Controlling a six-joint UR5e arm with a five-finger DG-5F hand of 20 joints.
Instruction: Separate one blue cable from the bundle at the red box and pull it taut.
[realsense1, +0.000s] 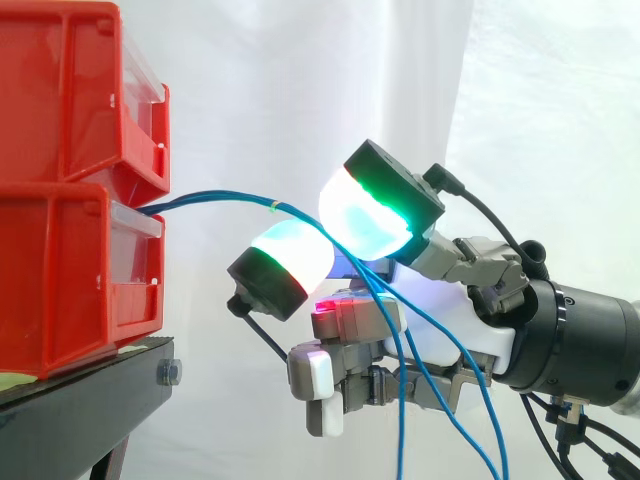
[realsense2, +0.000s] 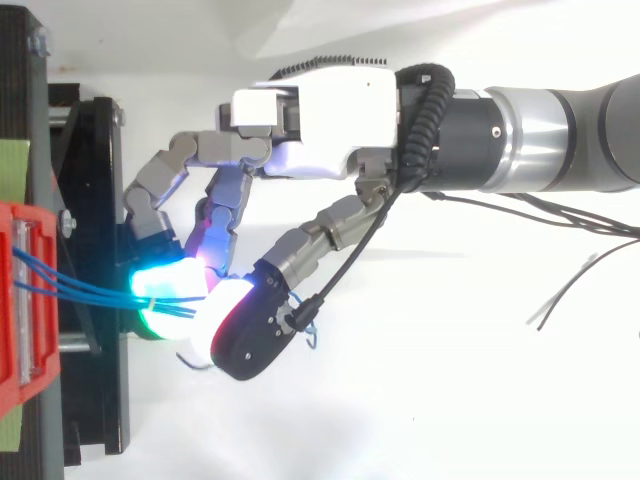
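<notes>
Side view shows two red bins (realsense1: 60, 100) stacked at left. Top view separates three blue cables (realsense2: 90, 290), banded together, pinched just right of the bins by the robot hand (realsense2: 310, 110).

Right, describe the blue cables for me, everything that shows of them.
The blue cables are thin, smooth and plastic-looking. Several come out at the front of the red box, gather at a small pale tie, and run between the glowing fingertips of the curled hand, which seem to pinch them. Past the hand they spread and hang down loosely.
</notes>
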